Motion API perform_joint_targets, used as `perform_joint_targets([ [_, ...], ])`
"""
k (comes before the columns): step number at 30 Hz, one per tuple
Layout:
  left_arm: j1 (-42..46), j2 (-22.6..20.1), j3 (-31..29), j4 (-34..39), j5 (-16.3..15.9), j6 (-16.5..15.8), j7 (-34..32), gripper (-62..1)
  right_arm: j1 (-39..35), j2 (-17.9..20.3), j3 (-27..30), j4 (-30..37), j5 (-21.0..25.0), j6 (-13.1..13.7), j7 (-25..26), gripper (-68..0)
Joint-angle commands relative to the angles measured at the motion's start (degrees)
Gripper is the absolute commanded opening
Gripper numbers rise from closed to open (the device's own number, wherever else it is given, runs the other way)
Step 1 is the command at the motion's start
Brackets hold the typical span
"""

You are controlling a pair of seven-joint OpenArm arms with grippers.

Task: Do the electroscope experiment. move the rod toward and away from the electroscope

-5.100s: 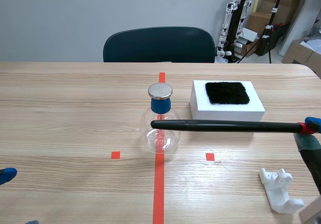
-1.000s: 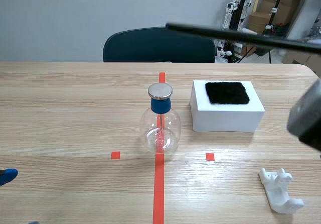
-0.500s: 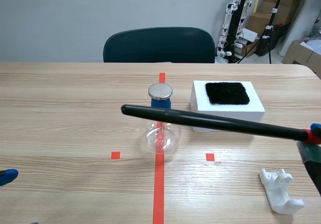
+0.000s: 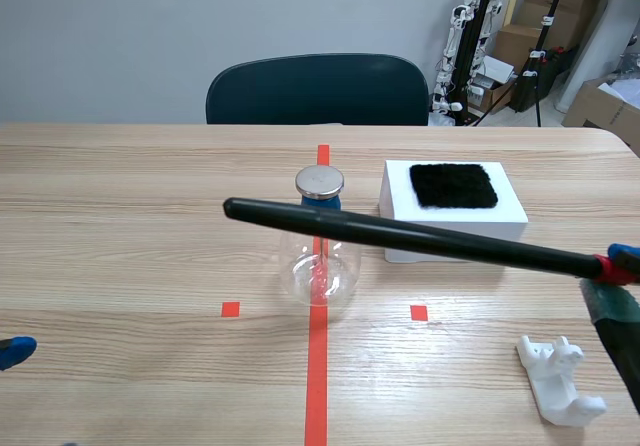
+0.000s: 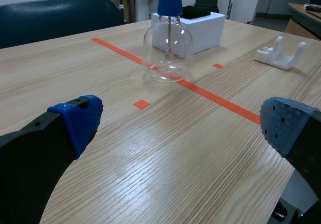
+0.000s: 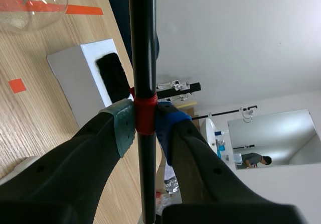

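On the pale wood table [image 4: 120, 216], the glass electroscope [image 4: 320, 271] stands on the red tape line, near a white block [image 4: 455, 231] topped with black cloth [image 4: 453, 184]. The right gripper [image 6: 145, 123] is clamped on the black rod [image 4: 400, 234], which slants across the electroscope's neck. The left gripper [image 5: 183, 123] sits low, fingers spread, holding nothing.

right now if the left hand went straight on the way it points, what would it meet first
Most likely the electroscope, which stands almost dead ahead of the open left hand with only bare table between, though depth is hard to judge.
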Motion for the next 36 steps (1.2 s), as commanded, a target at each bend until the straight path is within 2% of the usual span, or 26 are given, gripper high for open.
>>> perform_joint_targets([
  [1, 0.15, -0.50, -0.07, 0.92, -0.39, -0.15, -2.54, 1.4, 0.55, 0.42, 0.04, 0.33, 0.24, -0.83, 0.22, -63.8],
  [7, 0.15, -0.50, -0.07, 0.92, -0.31, -0.46, -2.45, 1.4, 0.55, 0.42, 0.07, 0.33, 0.24, -0.85, 0.20, -63.8],
  [9, 0.15, -0.50, -0.07, 0.92, 1.01, -0.74, -2.43, 1.4, 0.55, 0.42, 0.07, 0.33, 0.24, -0.85, 0.17, -63.8],
  [36, 0.15, -0.50, -0.07, 0.92, 1.09, -0.74, -2.49, 1.4, 0.55, 0.42, 0.07, 0.33, 0.22, -0.85, -0.26, -63.8],
])
